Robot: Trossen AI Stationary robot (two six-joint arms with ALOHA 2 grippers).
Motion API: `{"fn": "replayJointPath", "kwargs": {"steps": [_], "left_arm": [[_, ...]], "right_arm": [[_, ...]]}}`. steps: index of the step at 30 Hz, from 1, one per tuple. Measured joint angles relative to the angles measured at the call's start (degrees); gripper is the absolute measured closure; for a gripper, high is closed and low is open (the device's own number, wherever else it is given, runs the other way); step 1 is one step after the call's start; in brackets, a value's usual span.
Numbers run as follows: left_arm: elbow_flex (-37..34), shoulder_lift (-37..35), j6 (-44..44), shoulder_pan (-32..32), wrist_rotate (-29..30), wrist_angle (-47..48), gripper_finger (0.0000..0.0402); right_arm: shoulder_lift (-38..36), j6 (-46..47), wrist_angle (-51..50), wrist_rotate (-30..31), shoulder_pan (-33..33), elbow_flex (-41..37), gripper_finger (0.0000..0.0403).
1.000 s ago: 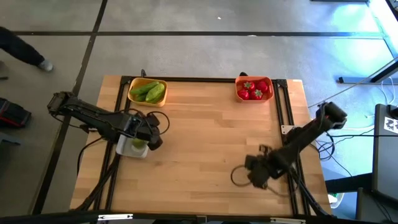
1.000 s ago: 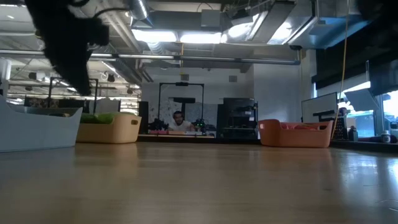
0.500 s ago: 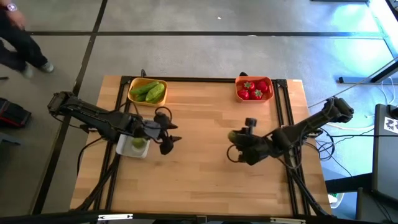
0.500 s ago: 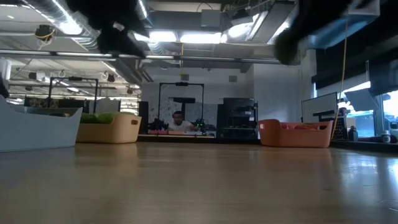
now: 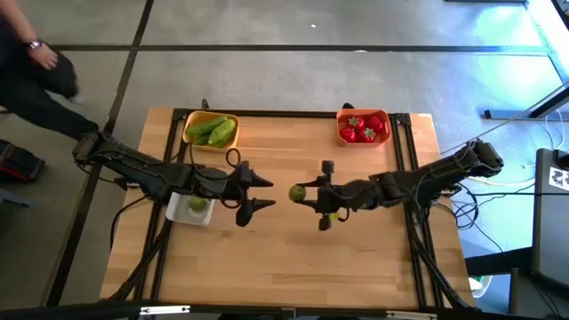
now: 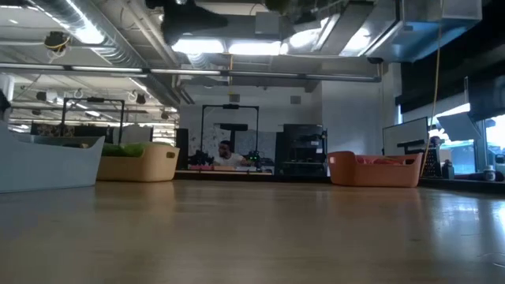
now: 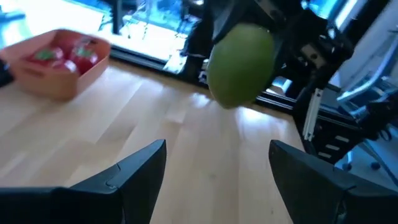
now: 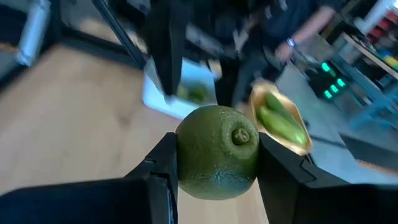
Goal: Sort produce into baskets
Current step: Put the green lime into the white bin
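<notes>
A handover is in hand at mid-table: the right gripper (image 5: 300, 193) pinches a lime (image 5: 297, 192) (held aloft), while the left gripper (image 5: 260, 192) faces it, fingers spread wide. Next, I judge, the left must close around it.

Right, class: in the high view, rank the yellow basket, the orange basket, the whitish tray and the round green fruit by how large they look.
1. yellow basket and orange basket: these look alike, so no ranking between them.
2. whitish tray: partly hidden under the left arm, so its place is unsure.
3. round green fruit, held in the right gripper: clearly smallest.
</notes>
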State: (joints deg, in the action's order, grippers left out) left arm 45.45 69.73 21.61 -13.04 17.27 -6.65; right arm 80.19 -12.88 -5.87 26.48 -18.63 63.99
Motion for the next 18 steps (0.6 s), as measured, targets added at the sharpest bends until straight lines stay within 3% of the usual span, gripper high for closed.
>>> {"fn": "replayJointPath", "kwargs": {"steps": [9,18], "left_arm": [[-0.03,4.93,-5.17,-0.11,-4.34,-12.57,0.0122],[-0.07,7.81,-6.57,-0.04,-8.67,-22.01,0.0121]], "right_arm": [[1.53,-3.52,8.67,-8.98,0.66,-0.02,0.0268],[3.41,-4.15,13.26,-11.42,0.7,-0.02,0.0268]]}}
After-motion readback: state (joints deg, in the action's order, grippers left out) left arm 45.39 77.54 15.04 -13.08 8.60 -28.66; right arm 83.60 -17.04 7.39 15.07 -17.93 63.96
